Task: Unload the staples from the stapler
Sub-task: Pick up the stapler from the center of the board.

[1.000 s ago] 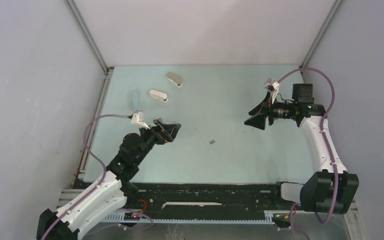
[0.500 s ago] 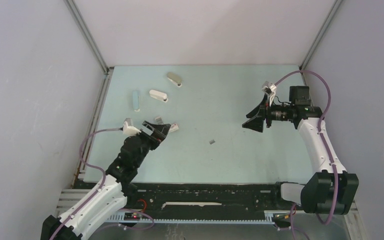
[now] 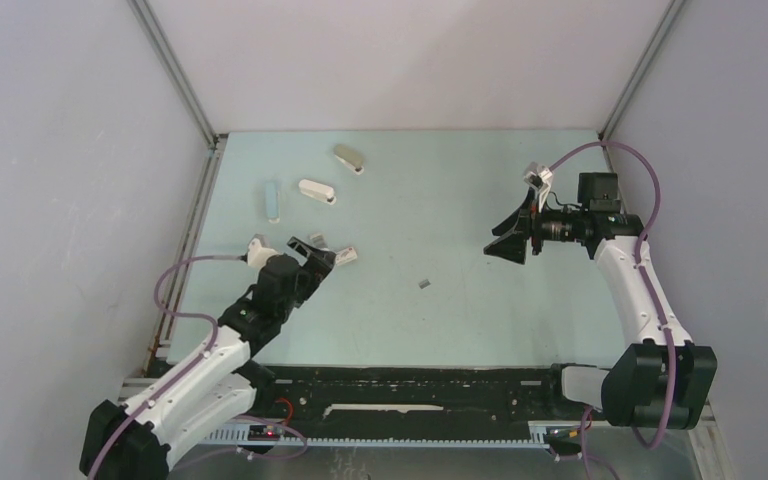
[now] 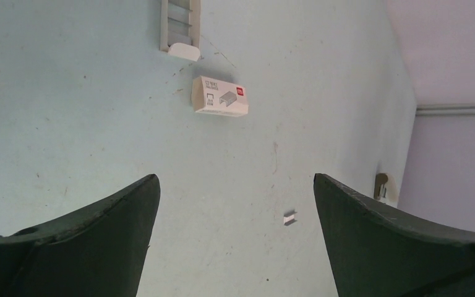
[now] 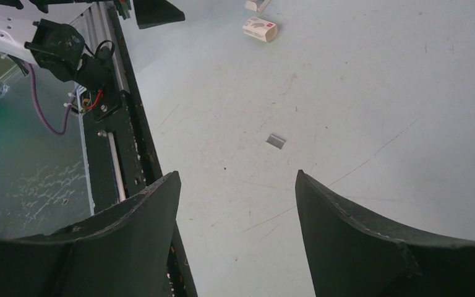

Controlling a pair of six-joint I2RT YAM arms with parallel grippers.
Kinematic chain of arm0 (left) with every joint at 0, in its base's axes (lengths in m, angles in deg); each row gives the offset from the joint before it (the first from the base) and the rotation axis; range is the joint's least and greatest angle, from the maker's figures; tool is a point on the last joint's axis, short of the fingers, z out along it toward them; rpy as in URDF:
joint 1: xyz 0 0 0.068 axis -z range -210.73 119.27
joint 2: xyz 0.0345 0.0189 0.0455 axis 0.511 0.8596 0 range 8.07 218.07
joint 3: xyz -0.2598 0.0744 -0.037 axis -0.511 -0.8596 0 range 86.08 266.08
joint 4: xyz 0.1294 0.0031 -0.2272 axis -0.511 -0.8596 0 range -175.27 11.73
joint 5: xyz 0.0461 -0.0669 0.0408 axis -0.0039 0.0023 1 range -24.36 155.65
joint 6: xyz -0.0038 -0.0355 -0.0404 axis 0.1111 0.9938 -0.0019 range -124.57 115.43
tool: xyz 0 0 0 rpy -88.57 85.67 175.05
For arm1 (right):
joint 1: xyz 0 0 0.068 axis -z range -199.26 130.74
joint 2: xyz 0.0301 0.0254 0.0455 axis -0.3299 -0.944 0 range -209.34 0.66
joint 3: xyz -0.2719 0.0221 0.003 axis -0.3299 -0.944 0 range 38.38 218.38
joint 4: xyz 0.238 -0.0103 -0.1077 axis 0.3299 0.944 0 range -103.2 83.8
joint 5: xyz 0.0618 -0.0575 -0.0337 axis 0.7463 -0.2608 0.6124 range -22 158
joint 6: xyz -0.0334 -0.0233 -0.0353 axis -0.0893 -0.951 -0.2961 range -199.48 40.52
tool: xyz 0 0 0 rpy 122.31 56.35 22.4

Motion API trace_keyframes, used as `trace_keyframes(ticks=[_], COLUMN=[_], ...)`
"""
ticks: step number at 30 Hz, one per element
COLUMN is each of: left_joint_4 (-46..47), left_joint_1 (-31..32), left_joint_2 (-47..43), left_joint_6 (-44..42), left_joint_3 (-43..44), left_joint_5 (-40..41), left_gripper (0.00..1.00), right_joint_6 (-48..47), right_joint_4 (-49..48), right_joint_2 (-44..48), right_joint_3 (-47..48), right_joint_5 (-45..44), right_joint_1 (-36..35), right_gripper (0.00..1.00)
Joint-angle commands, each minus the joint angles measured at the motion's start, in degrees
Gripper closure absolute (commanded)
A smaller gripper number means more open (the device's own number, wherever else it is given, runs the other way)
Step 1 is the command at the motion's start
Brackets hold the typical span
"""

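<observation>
A tiny silvery block of staples (image 3: 425, 284) lies loose on the pale blue table, also seen in the left wrist view as staples (image 4: 290, 218) and in the right wrist view as staples (image 5: 276, 140). Three staplers rest at the far left: a beige stapler (image 3: 349, 158), a white stapler (image 3: 317, 190) and a light blue stapler (image 3: 273, 200). My left gripper (image 3: 317, 262) (image 4: 235, 179) is open and empty, left of the staples. My right gripper (image 3: 505, 245) (image 5: 237, 174) hovers open and empty, up and to the right of them.
A small white printed box (image 3: 347, 256) (image 4: 220, 96) (image 5: 260, 29) lies just beyond the left gripper's tips. A pale ribbed piece (image 4: 179, 28) sits behind it. The black base rail (image 5: 130, 148) runs along the near table edge. Grey walls close in the sides.
The left arm has drawn back and lowered, uncovering the white box. The right gripper shifted slightly early on, then held still. The staples have not moved.
</observation>
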Motion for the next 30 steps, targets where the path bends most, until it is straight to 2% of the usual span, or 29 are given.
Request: trace_keyframes(ticks=[1, 10, 20, 30], left_joint_4=[-4.95, -11.06, -11.44, -15.64], left_joint_1=[-0.61, -1.6, -5.36, -6.15], left_joint_2=[3.78, 13.61, 21.94, 31.39], left_joint_6=[1.54, 1.12, 0.96, 2.22], left_joint_3=[6.95, 14.63, 18.84, 25.53], left_joint_5=[4.29, 4.34, -1.29, -1.8], left_gripper=[0.0, 0.0, 0.0, 0.0], right_joint_6=[0.95, 0.86, 0.57, 0.99], right_joint_4=[-1.66, -1.77, -1.64, -2.36], right_joint_2=[0.85, 0.33, -0.44, -1.82], right_joint_3=[-0.1, -0.07, -0.08, -0.07], right_joint_5=[0.12, -0.18, -0.44, -0.68], right_joint_1=[-0.37, -0.19, 0.09, 0.25], right_gripper=[0.22, 0.22, 0.22, 0.22])
